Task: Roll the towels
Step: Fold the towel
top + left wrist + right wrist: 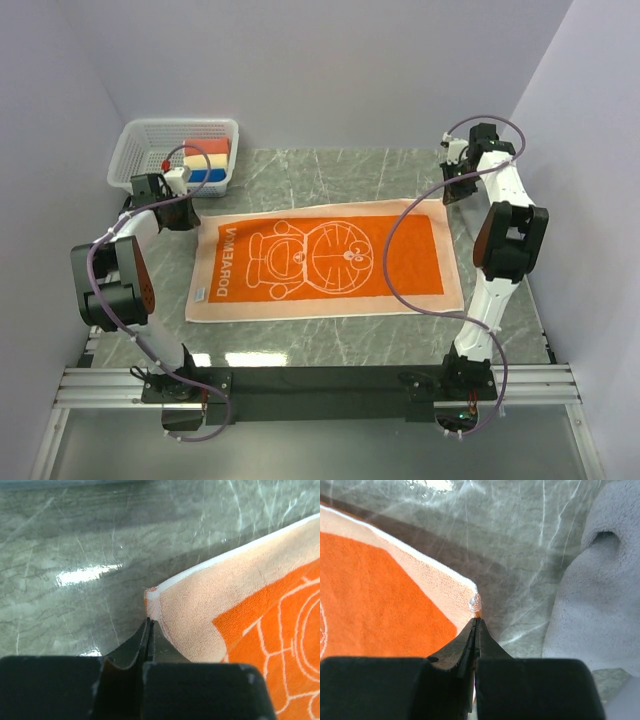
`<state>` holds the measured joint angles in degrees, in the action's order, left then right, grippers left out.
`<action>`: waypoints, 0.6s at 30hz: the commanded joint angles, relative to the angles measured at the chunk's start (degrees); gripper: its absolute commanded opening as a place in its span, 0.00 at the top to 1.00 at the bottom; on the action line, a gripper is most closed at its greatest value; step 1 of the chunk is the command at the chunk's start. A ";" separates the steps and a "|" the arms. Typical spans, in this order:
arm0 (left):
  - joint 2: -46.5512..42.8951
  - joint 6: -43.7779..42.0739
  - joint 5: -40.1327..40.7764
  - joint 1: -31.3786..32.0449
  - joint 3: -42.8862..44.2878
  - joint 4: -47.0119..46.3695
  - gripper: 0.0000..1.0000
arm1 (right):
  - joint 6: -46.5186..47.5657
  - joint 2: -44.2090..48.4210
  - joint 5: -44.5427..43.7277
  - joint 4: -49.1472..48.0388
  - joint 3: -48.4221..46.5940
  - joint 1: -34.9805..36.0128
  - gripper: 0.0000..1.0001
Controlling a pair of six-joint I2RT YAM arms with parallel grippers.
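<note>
Left end effector (149, 623) pinches orange towel (235, 595) corner.

On my top view, plain pale lilac walls close three sides: back wall (330, 60) across the top, left wall (40, 150), right wall (590, 180). The table (330, 175) fills the middle, its top glossy grey-green marble pattern, with white glare (255, 357) near its lower edge. A silver rail (320, 385) crosses the bottom.

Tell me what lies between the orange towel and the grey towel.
Only bare marble table lies between the orange towel and the grey towel. The right wrist view shows this stretch.
</note>
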<state>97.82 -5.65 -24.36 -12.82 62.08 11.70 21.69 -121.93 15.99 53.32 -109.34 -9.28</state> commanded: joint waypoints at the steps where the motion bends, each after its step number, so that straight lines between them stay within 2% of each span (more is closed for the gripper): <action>1: -0.44 -5.50 -2.36 -0.45 1.11 2.44 1.00 | 0.38 0.57 -1.56 1.96 -1.91 -0.65 0.98; 2: -0.35 -6.64 -2.45 -0.37 1.02 2.53 1.00 | 0.11 -0.32 -2.10 2.66 -2.97 -0.74 0.82; 4: -0.44 -7.53 -2.10 -0.37 0.41 2.01 1.00 | -0.86 -2.42 -2.98 2.67 -5.34 -0.83 0.72; 5: -0.35 -7.88 -2.10 -0.36 0.32 1.83 1.00 | -1.12 -3.13 -2.81 2.75 -6.14 -0.92 0.63; 13: 0.79 -8.76 -2.10 -0.36 1.28 1.30 1.00 | -3.67 -11.30 -3.59 3.99 -13.70 -0.74 0.54; 18: 2.72 -8.41 -2.09 -0.45 2.51 1.13 1.00 | -5.69 -13.77 -3.42 2.93 -14.94 -0.04 0.54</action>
<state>99.37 -12.86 -25.41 -12.95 62.35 13.58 18.04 -135.17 13.08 56.23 -121.34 -9.65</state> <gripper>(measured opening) 0.013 0.466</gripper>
